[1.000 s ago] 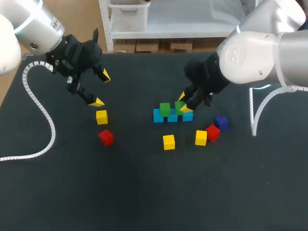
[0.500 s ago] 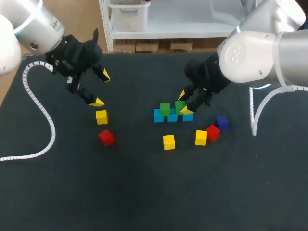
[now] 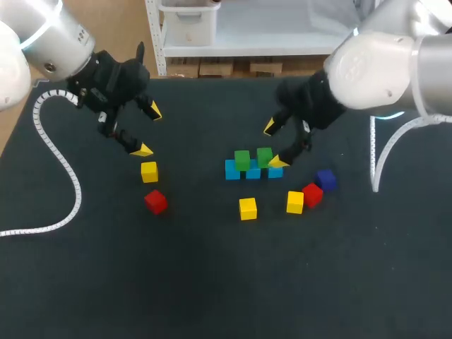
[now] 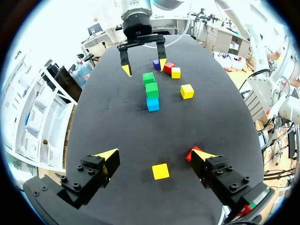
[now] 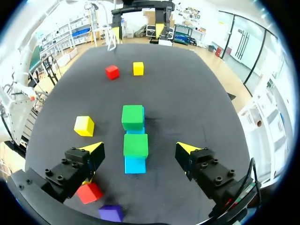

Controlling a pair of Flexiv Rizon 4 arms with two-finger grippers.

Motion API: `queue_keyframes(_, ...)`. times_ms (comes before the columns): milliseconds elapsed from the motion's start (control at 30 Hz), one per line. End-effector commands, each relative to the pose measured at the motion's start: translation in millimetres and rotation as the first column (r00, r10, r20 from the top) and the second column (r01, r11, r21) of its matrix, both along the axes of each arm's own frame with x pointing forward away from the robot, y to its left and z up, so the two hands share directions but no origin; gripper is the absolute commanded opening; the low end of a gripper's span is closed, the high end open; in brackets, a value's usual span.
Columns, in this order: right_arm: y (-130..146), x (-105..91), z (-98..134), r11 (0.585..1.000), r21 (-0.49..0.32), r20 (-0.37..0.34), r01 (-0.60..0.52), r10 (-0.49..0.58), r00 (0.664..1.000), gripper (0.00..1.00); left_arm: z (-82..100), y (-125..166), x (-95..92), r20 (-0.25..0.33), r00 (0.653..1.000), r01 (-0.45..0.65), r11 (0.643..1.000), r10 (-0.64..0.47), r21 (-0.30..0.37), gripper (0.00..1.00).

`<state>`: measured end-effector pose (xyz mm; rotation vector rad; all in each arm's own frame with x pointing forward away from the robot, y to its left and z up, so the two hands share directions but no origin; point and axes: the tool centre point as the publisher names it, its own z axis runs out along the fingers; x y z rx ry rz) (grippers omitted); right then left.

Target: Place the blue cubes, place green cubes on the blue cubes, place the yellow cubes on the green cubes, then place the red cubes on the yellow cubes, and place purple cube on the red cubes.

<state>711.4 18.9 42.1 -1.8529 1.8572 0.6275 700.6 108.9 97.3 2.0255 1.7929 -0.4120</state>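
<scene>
Green cubes [image 3: 242, 159] sit as a pair on the row of blue cubes [image 3: 253, 172] in the middle of the dark table [image 3: 212, 282], so the yellow layer looks next. The right gripper [image 3: 274, 145] hangs just over the stack's right end, fingers spread wide and empty. On its near side lie a yellow cube [image 3: 295, 202], pressed against a red cube [image 3: 312, 194], and a second yellow cube [image 3: 247, 208] standing free further left; the purple cube [image 3: 325, 179] is right of the stack. The left gripper [image 3: 148, 131], also spread and empty, hovers far left, a third yellow cube [image 3: 149, 171] just on its near side. Each arm seems nearest its own yellow.
</scene>
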Motion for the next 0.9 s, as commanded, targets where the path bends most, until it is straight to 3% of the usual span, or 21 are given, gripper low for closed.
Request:
queue_keyframes(33, -25.1, -11.5, 14.3, 0.999, 0.016, -0.003, 0.028, -0.028, 1.0, 1.0, -0.3, 0.4, 1.5, -0.001, 1.0, 0.004, 1.0, -0.004, -0.001, 1.0)
queue_keyframes(233, -51.9, -25.7, 24.4, 0.997, 0.01, -0.001, 0.082, -0.082, 0.997, 1.0, -0.3, 0.4, 1.5, -0.001, 1.0, 0.004, 1.0, -0.004, -0.001, 1.0)
queue_keyframes(433, -75.7, -34.8, 18.6, 0.987, 0.067, -0.016, 0.145, -0.145, 0.989, 1.0, -0.3, 0.4, 1.5, -0.001, 1.0, 0.004, 1.0, -0.004, -0.001, 1.0)
queue_keyframes(900, -96.3, -57.9, 19.0, 0.983, 0.101, -0.002, 0.153, -0.153, 0.988, 1.0, -0.3, 0.4, 1.5, -0.001, 1.0, 0.004, 1.0, -0.004, -0.001, 1.0)
